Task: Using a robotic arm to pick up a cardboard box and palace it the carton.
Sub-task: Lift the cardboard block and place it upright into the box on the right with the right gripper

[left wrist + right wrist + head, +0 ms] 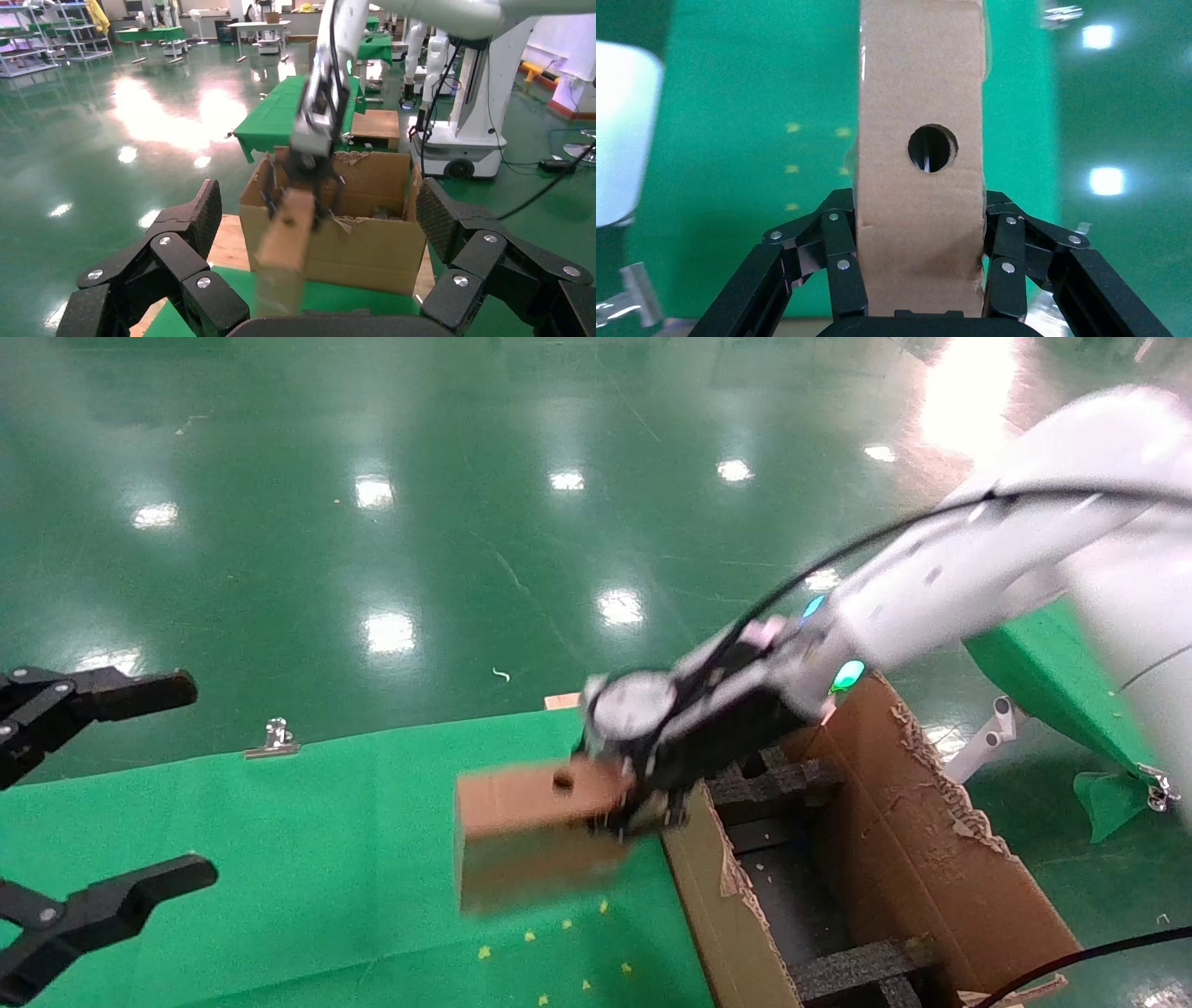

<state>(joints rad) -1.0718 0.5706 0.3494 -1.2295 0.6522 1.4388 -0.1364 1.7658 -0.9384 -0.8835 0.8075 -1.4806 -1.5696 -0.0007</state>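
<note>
The robotic arm point(968, 579), white with a black wrist, reaches in from the right. Its right gripper point(626, 803) is shut on one end of the cardboard box point(531, 840), a small brown box with a round hole. The box hangs above the green cloth, just left of the carton point(931, 840). In the right wrist view the fingers point(838, 239) press both sides of the cardboard box point(921, 84). The left wrist view shows the cardboard box point(284, 239) in front of the carton point(365, 246). My left gripper point(177, 784) stands open at the far left, holding nothing.
A green cloth point(279, 859) covers the table, with small yellow specks near its front. A metal clip point(276, 736) holds its far edge. Black foam inserts point(857, 966) lie inside the carton. Another green-covered table point(1043, 663) stands at the right, over a glossy green floor point(466, 477).
</note>
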